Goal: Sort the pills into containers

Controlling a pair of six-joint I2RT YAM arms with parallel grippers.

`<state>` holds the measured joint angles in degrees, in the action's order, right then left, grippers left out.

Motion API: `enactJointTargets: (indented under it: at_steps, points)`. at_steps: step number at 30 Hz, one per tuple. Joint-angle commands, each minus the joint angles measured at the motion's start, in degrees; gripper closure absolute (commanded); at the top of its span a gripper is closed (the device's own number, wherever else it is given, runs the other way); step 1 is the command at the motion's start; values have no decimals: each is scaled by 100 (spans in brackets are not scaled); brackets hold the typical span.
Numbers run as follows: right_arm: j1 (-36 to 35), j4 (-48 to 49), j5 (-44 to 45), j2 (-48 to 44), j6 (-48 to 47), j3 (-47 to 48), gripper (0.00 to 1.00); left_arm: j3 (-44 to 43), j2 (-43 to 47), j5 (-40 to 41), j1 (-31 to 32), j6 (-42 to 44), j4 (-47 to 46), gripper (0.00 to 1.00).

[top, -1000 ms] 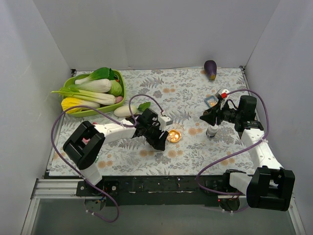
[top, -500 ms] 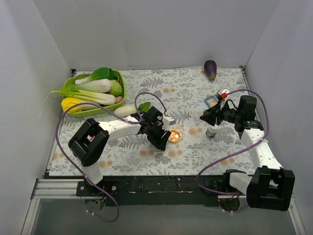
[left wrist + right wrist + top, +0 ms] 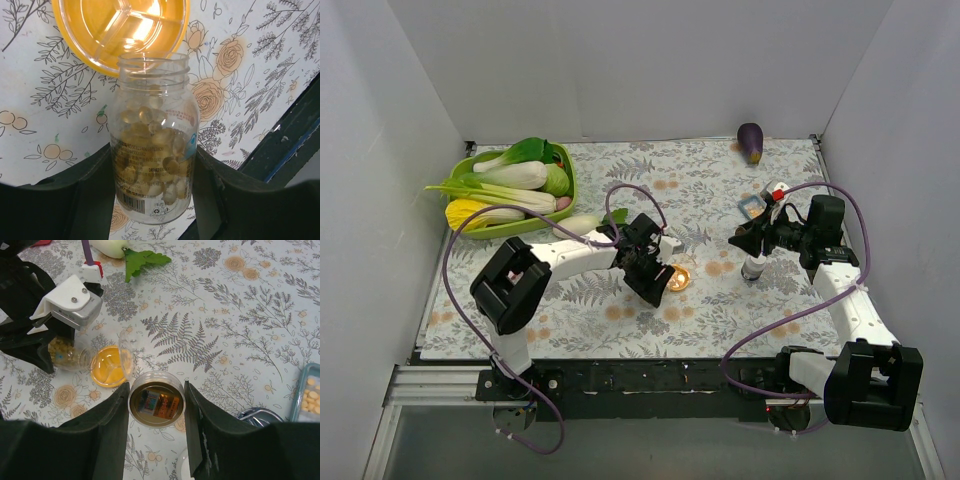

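The left gripper [image 3: 152,172], clamped on the pill bottle [image 3: 150,130], has brought the bottle's mouth to the amber dish [image 3: 90,30] in the upper frame, so pouring seems next. The right gripper [image 3: 156,412] clamps a jar [image 3: 156,401].

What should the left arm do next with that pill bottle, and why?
Probably tip the bottle more steeply: its open mouth sits over the amber dish, but the capsules lie back inside and the dish looks empty.

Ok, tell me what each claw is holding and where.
Left claw: the open clear pill bottle, pinched across its lower body. Right claw: a small round bottle seen end-on, pinched across its sides.
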<state>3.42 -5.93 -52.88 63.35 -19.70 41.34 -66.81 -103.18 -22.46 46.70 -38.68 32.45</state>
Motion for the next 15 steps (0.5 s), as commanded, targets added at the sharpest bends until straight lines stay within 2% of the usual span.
enactJointTargets:
  at_steps: [1,15]
  points:
    - [45,154,-99,-69,-25,-39,99,-324,17,119,67,-35,385,100]
    - [45,145,-108,-77,-42,-39,99,-887,-282,303,120,-210,1106,100]
